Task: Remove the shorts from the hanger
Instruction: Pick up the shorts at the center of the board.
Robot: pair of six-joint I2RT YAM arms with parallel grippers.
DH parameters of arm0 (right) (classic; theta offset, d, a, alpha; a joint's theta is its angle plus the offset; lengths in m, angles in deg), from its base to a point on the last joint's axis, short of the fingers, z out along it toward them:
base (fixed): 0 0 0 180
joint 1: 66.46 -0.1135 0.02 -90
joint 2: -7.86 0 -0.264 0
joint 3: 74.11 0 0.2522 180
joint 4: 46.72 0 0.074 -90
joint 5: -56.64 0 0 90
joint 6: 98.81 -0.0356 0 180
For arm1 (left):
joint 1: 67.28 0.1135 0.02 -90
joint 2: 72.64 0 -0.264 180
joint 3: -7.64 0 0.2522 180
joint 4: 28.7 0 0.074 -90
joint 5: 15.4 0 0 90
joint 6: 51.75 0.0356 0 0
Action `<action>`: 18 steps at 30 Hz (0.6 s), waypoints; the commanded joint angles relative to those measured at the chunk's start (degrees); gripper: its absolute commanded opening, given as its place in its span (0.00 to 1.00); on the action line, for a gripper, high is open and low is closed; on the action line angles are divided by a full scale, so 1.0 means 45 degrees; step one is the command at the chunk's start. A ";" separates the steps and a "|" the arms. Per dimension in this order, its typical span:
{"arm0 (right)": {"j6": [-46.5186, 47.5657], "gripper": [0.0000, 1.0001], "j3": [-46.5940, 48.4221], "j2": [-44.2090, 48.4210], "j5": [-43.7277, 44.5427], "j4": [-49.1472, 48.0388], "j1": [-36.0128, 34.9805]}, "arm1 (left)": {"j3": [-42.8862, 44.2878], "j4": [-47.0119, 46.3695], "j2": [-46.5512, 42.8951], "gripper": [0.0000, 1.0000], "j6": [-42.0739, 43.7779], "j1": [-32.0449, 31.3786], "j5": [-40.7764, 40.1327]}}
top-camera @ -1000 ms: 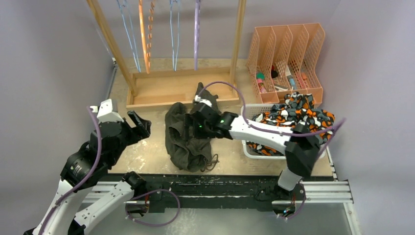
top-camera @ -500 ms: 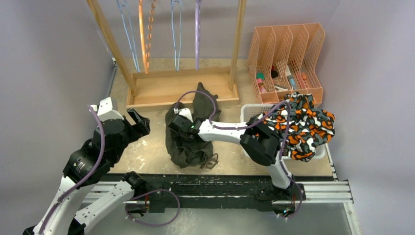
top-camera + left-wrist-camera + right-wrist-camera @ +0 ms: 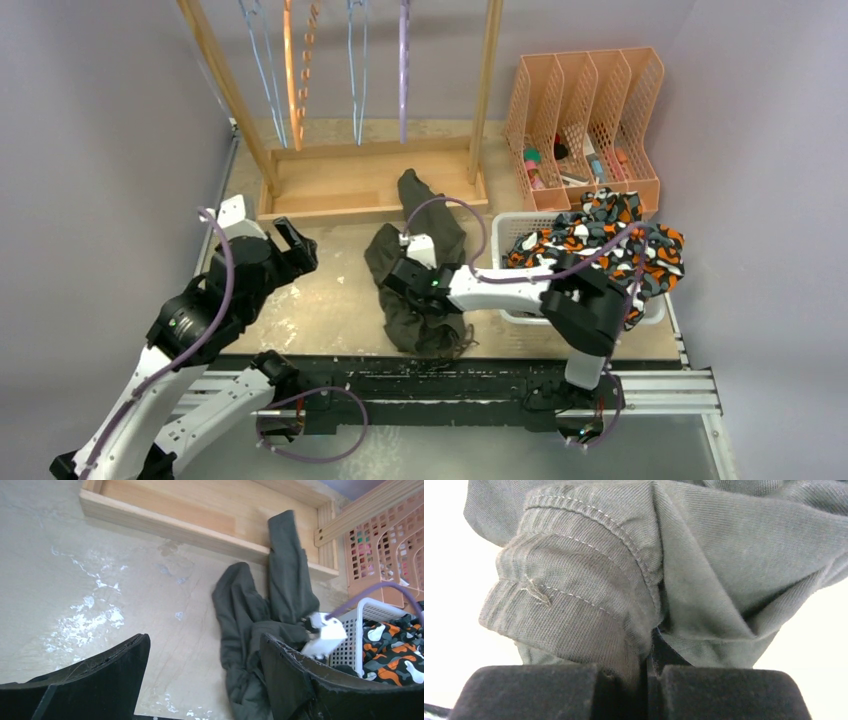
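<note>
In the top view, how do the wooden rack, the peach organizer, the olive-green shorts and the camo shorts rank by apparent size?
1. wooden rack
2. peach organizer
3. olive-green shorts and camo shorts: about alike. Both are crumpled and partly hidden, so I do not rank them.

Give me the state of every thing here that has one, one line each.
olive-green shorts, off the hanger, crumpled on the table, pinched by the right claw
camo shorts, heaped in the white basket, spilling over its rim
hangers, hanging bare on the wooden rack
left claw, open, empty
right claw, shut on the olive-green shorts
</note>
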 commanded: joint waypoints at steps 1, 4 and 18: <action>-0.0774 0.00 -0.0957 0.2680 0.0596 0.1559 -0.0005 | -0.0540 -0.1038 0.0515 0.80 -0.0753 0.0045 0.0441; -0.0807 0.00 -0.0819 0.4752 0.1327 0.1754 -0.0001 | -0.0907 -0.1521 0.0769 0.80 -0.1251 0.0040 0.0717; -0.1328 0.00 0.0637 1.2144 0.3913 0.4528 -0.0001 | -0.1244 -0.2021 0.1013 0.80 -0.1269 0.0054 0.1109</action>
